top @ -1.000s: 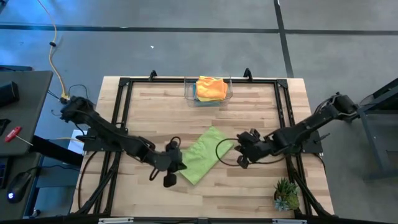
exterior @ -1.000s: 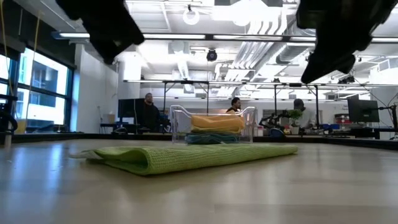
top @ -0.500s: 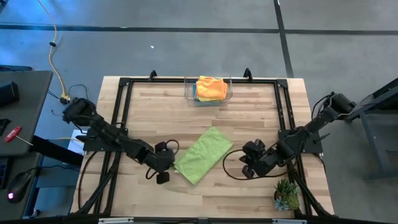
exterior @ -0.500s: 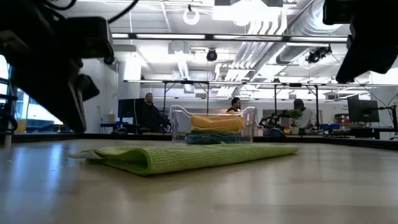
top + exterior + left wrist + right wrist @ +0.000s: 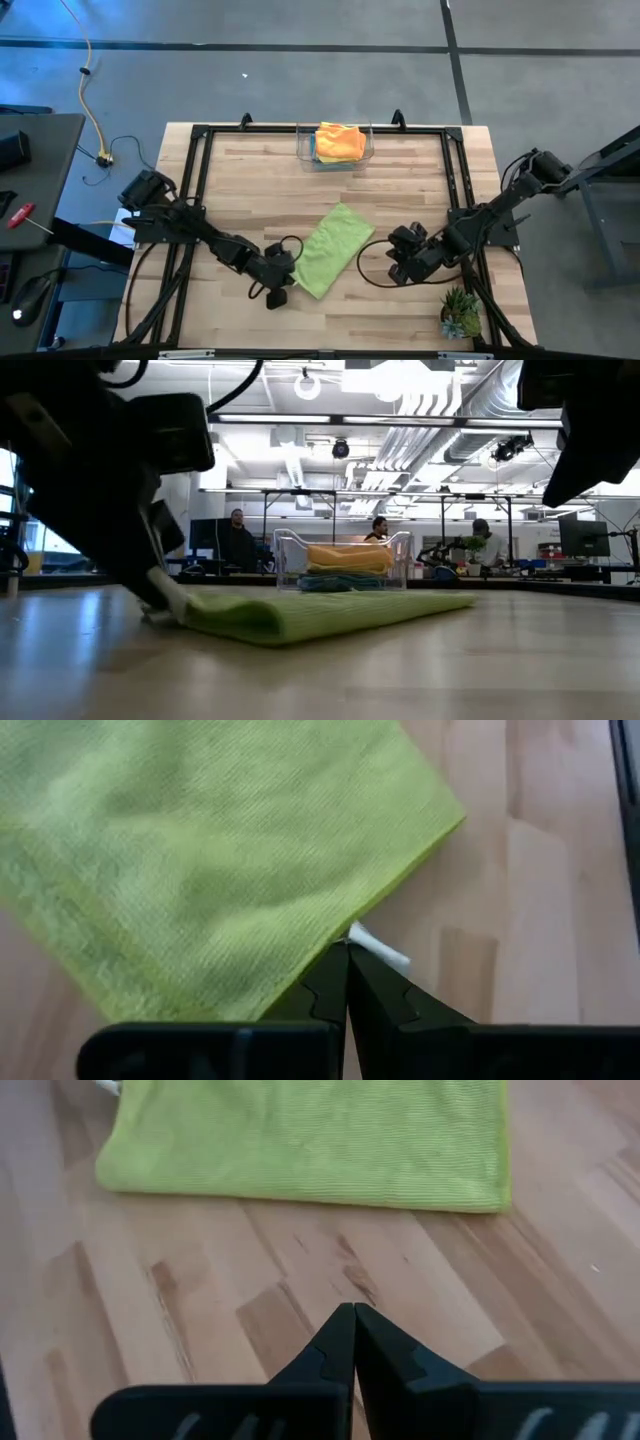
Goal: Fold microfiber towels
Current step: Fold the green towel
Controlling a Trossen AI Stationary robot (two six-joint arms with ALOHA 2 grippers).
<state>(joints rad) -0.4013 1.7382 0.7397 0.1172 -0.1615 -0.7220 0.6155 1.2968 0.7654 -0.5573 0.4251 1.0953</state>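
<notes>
Lime green towel (image 5: 332,249) lies folded flat, rectangular.

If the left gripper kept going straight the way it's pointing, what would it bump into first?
Probably the lime green towel. The left gripper is shut with its tips right at the towel's edge, beside a small white tag. Whether it already touches is hard to tell.

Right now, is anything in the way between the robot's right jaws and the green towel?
No, nothing visible is. Only bare wooden table lies between the right gripper and the lime green towel. The left gripper is at the towel's other side, by a corner, out of that path.
</notes>
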